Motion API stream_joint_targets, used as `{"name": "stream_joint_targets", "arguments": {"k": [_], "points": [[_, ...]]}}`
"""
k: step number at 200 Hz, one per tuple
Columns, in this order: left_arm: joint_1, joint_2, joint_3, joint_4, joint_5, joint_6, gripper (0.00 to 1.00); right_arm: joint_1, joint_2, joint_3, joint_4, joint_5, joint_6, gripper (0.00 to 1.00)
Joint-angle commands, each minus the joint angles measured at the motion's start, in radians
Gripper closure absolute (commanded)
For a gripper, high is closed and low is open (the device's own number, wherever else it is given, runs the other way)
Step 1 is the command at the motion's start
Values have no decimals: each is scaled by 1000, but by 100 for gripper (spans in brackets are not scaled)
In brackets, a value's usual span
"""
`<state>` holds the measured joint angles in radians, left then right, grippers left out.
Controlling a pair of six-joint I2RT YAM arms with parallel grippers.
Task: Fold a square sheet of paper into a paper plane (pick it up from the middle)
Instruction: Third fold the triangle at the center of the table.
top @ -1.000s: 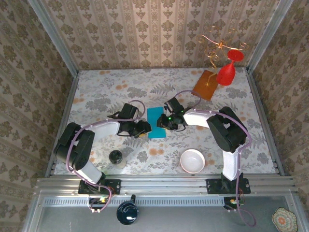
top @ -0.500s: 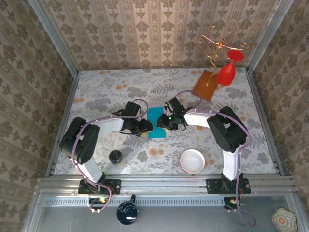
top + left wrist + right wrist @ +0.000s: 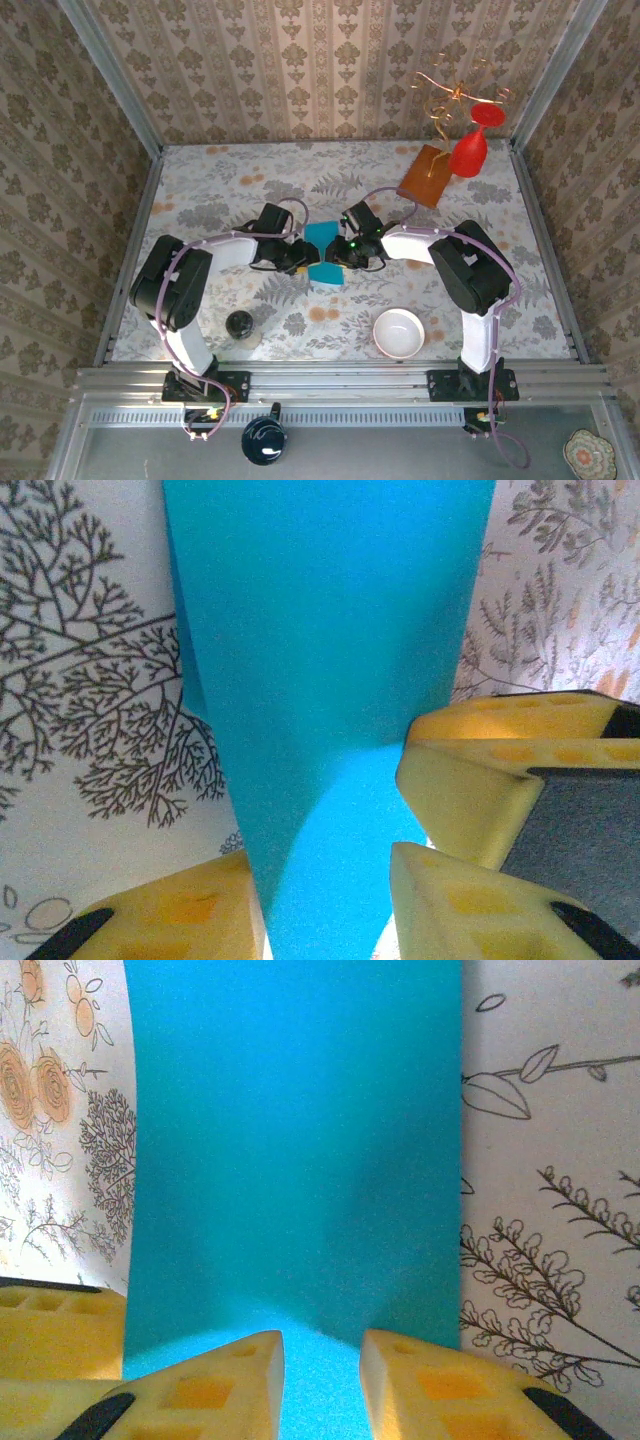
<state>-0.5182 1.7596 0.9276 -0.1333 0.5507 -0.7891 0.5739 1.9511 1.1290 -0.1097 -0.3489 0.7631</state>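
Found the square sheet of paper (image 3: 322, 238) in the middle of the table (image 3: 220, 190), between the two grippers. Saw it no longer the flat rectangle of a second before, but nipped to an hourglass at its waist. Saw the left gripper (image 3: 299, 256) brought right and farther, onto the sheet's left edge. Saw the right gripper (image 3: 347, 255) unmoved at the right edge. Noted the white bowl (image 3: 398, 333), near right, and the orange-brown board (image 3: 427, 175), far right, both unshifted.

From above, could not read the jaws. Got that from the wrist cameras alone. In the left wrist view, made out the left gripper (image 3: 320, 920) closing on the paper, its yellow fingers (image 3: 170, 920) still apart, with a finger (image 3: 500, 770) of the other gripper just beside on the right. In the right wrist view, made out the right gripper (image 3: 321, 1390) squeezed onto a narrow strip of the buckled sheet, fingers (image 3: 200, 1390) almost together.
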Motion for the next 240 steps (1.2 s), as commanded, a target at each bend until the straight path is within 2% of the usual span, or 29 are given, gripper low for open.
{"name": "stream_joint_targets", "arguments": {"k": [1,74,119,136,172,208,240], "points": [[17,28,20,27,41,6,65,-3,18,-40,-57,30,1,69],[35,32,3,19,21,-18,77,-5,-19,-58,-5,29,-1,66],[35,-4,-34,73,9,-73,92,-9,-97,-49,26,68,-51,63],[35,-22,-44,85,4,-89,97,-7,-163,-63,63,108,-110,62],[34,-70,-69,117,4,-124,97,26,-325,-176,149,294,-292,52],[33,-104,-78,132,11,-165,97,57,-404,-282,254,342,-431,39],[31,-121,-80,136,17,-202,97,127,-418,-346,362,385,-604,40]]}}
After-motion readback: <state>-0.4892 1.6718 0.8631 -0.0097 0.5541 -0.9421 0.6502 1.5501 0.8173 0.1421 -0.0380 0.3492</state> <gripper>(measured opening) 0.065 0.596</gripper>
